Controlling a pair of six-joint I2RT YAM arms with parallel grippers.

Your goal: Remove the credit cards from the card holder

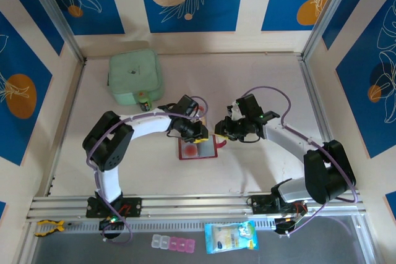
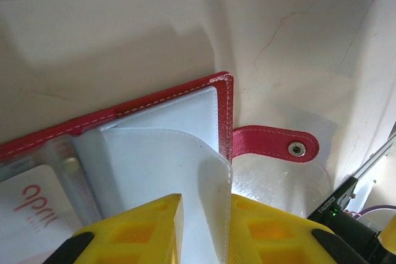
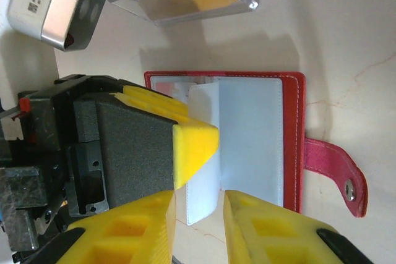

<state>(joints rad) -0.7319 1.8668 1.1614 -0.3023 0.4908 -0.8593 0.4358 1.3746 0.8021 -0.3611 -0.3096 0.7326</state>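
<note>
A: Looking at the small flat red leather-like card holder, spread open on the pale table, midway between both arms. Left gripper?
B: Part open around the holder's clear plastic pocket leaf, bowing it upward. Right gripper with jaws apart, hovering clear of that leaf's free edge, not pinching it.
A: Best way to go on?
B: Hold the leaf up without tugging, or risk dragging the whole holder. Lower the right gripper to the pocket mouth, pinch only the thin cream credit cards with red lettering, slide out flat.
A: Heading?
B: Probably long axis across the table, left to right; red snap tab pointing toward the right arm's side
</note>
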